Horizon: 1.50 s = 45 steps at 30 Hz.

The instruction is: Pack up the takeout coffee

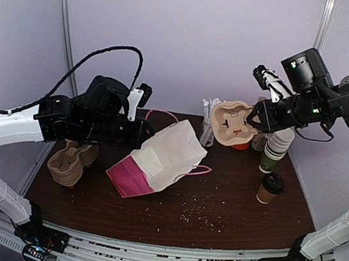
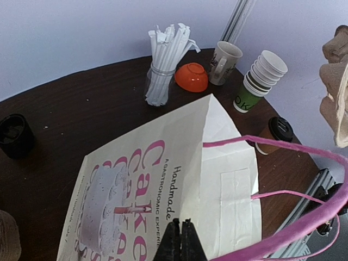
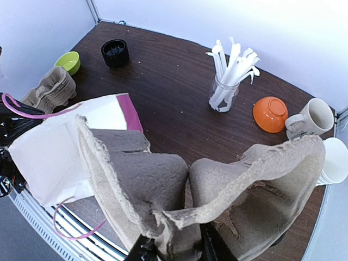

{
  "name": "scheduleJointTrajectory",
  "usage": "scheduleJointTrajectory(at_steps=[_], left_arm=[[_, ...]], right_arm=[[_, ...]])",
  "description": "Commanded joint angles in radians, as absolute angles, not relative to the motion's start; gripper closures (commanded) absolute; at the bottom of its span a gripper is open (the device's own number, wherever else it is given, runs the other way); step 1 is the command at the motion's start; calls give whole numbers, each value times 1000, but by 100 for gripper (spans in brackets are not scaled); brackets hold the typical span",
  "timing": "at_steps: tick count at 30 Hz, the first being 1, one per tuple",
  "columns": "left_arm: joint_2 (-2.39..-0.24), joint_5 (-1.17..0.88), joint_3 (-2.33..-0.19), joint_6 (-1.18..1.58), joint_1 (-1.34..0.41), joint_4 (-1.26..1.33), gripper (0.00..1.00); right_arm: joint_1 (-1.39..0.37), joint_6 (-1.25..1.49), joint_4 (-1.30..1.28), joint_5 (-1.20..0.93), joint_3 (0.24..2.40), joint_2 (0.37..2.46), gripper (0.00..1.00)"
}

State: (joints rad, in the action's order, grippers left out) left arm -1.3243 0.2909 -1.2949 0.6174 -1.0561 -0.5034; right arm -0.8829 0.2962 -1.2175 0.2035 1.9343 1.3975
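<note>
The takeout coffee (image 1: 270, 188), a brown cup with a black dome lid, stands upright near the table's right edge; in the left wrist view the coffee (image 2: 279, 130) shows just past the bag's mouth. A white paper bag (image 1: 170, 155) with pink sides and handles hangs tilted above the table. My left gripper (image 1: 142, 133) is shut at the bag's upper left edge; its tips (image 2: 180, 239) press together over the printed face of the bag (image 2: 163, 179), with a pink handle (image 2: 304, 149) looping close by. My right gripper (image 1: 253, 118) is raised, shut on a cardboard cup carrier (image 1: 230, 124). That carrier (image 3: 152, 179) fills the right wrist view and hides most of the right gripper (image 3: 176, 247).
A stack of lidless paper cups (image 1: 276, 150), a beige mug (image 2: 224, 62), an orange bowl (image 2: 191, 77) and a jar of straws (image 2: 166, 60) sit at the back right. More cardboard carriers (image 1: 70, 163), a green bowl (image 3: 69, 61) and a black cup (image 3: 115, 53) are on the left.
</note>
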Motion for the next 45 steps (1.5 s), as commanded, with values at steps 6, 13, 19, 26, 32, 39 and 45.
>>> scheduleJointTrajectory(at_steps=[6,13,19,26,32,39,45], left_arm=[[-1381,111,-1403,715,-1051,-424,100],[-1450,-10,-1477,800,-1051,-385,100],[-1469,-51,-1426,868,-1051,-317,100],[-1483,-81,-1340,899,-1051,-253,100],[-1483,-95,-1299,915,-1051,-225,100],[-1463,-63,-1284,913,-1051,-243,100],[-1416,7,-1261,916,-1051,-273,100]], right_arm=[[-888,269,-1221,72,1980,1421,75],[-888,288,-1247,92,2026,1373,75],[-888,290,-1254,77,2007,1350,75],[-888,281,-1232,27,1929,1363,74],[-898,269,-1184,-42,1909,1418,75],[-912,252,-1178,-37,1945,1480,75],[-926,231,-1173,-47,1960,1511,74]])
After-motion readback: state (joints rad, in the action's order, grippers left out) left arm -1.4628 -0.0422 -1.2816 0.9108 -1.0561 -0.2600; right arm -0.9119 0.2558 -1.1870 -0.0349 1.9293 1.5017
